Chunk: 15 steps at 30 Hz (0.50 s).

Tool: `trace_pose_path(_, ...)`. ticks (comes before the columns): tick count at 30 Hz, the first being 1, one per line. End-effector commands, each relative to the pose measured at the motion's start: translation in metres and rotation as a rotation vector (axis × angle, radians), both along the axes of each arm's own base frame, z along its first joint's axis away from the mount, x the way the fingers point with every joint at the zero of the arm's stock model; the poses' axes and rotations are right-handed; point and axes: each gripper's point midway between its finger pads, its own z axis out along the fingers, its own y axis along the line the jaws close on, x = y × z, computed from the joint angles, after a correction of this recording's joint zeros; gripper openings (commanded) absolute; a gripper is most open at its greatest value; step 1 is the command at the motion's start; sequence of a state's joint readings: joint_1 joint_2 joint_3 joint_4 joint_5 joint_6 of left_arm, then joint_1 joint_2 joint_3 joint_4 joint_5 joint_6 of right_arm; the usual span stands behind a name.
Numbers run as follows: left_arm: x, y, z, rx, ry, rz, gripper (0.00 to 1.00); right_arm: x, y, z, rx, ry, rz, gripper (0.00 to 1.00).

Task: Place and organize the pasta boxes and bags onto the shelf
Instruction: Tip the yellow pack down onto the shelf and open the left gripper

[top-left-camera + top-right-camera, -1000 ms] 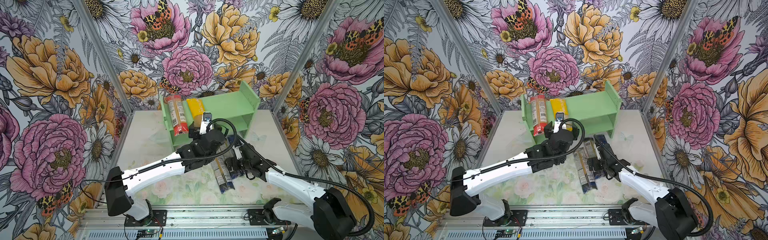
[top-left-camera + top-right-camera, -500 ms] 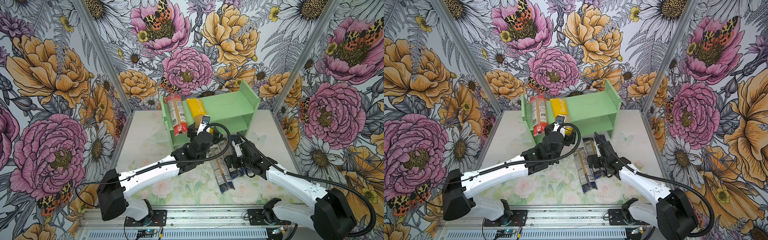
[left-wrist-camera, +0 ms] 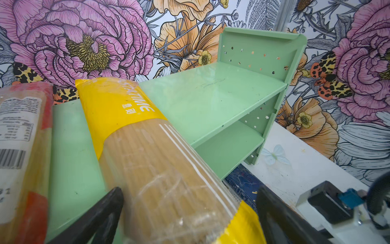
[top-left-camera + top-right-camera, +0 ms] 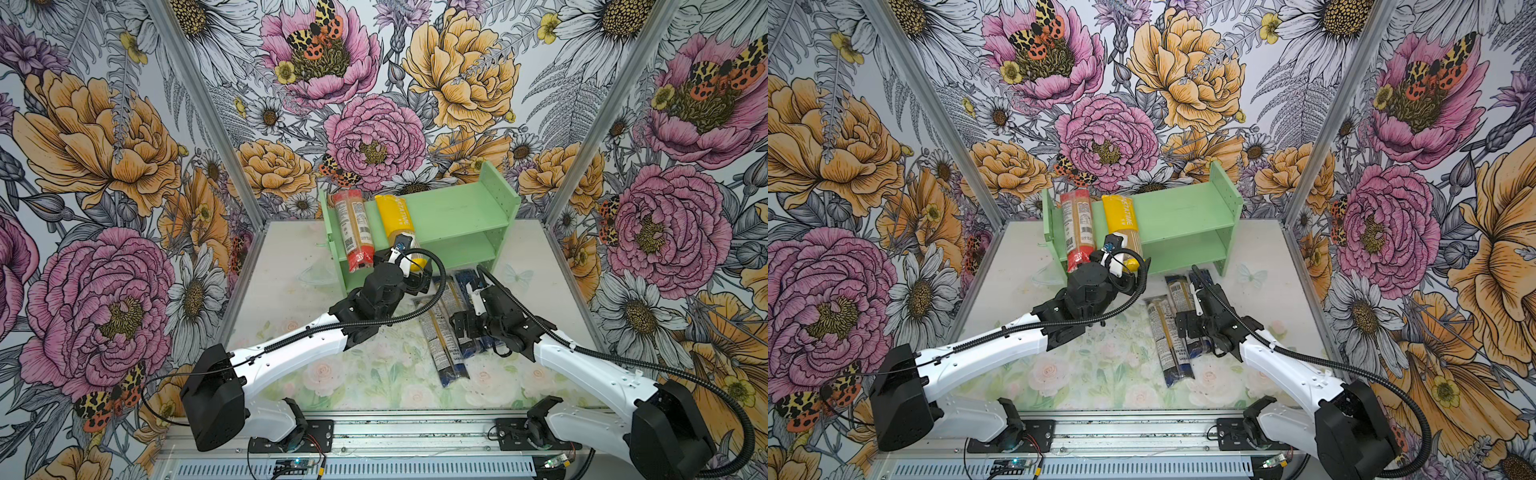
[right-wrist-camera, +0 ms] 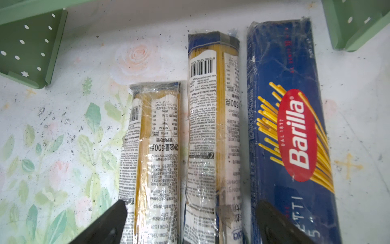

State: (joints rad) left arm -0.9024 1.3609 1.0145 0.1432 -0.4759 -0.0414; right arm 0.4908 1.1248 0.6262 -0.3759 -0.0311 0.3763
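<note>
Floral wallpaper (image 4: 374, 137) boxed in scuffed, rose-printed counter (image 4: 286, 299); mint-green shelf (image 4: 453, 212) stood at rear. Left jaws and right jaws gaped wide.

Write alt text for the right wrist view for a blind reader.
Two clear spaghetti bags and a dark blue Barilla box lie side by side on a floral table. The open right gripper hovers over them; the mint-green shelf shows its side panels beyond.
</note>
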Motion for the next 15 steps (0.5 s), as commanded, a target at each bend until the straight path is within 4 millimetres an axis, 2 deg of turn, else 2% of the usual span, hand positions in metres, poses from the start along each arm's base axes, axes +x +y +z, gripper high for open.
trace_pose_path(1,0.003,0.007,-0.020,0.039,0.023,-0.022,0.98,-0.003,-0.005,-0.001,0.009,-0.004,-0.031,0.98)
trace_pose_path(9,0.000,0.042,-0.045,0.051,0.048,0.075,0.98,-0.010,-0.006,-0.009,0.012,0.013,-0.031,0.98)
trace_pose_path(15,-0.008,0.086,-0.051,0.014,0.042,0.155,0.99,-0.017,0.001,-0.012,0.027,0.019,0.002,0.98)
